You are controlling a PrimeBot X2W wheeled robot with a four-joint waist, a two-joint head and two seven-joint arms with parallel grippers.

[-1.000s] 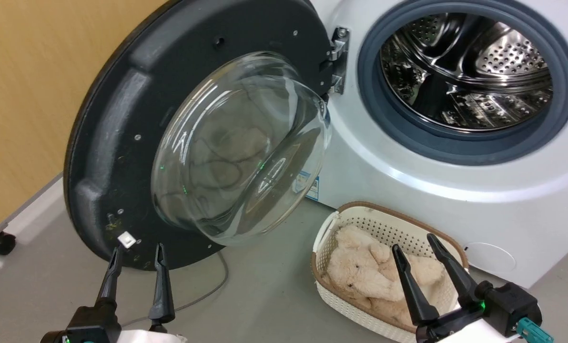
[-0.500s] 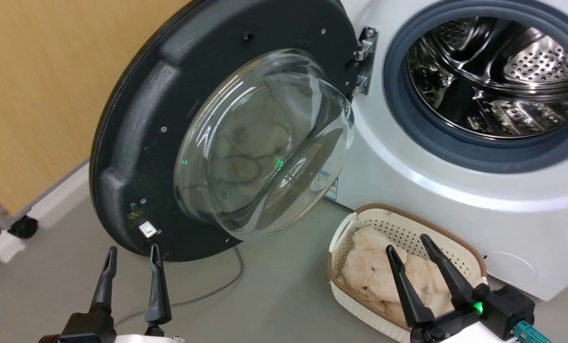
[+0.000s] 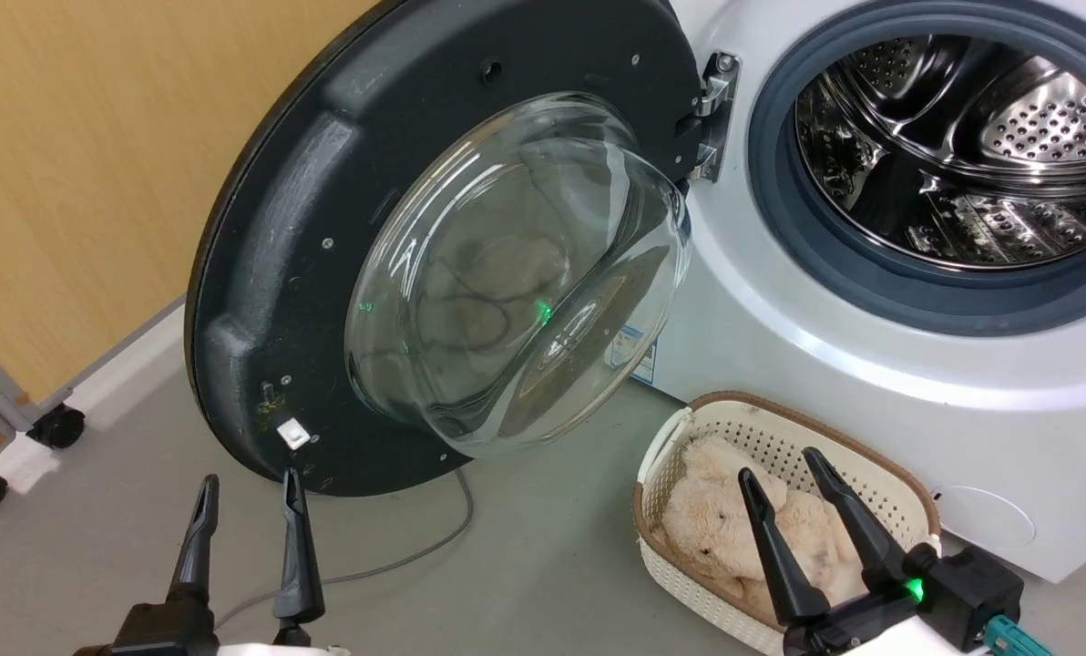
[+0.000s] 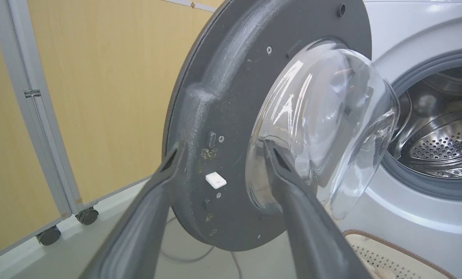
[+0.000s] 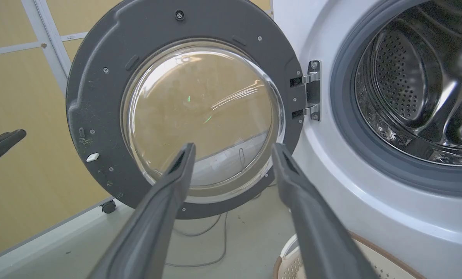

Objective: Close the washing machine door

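1. Washing machine door (image 3: 443,246) stands swung wide open on its hinge (image 3: 714,118), left of the drum opening of the washing machine (image 3: 825,364).
2. Left claw (image 3: 249,476) hovers low, fingers spread and empty, tips near the door's lower rim.
3. Right claw (image 3: 777,462), likewise spread and empty, points upward over the plush-toy basket (image 3: 912,497).
4. Grey floor (image 3: 543,565) with a thin cable (image 3: 415,547) lies between door and basket; a wood-grain panel (image 3: 78,182) stands behind the door's outer edge.

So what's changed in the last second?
The head camera moved, sliding the scene right. Against the washing machine door, the left gripper sits slightly further left, by its lower rim. Nothing gripped or released: door still wide open, left and right gripper still open.
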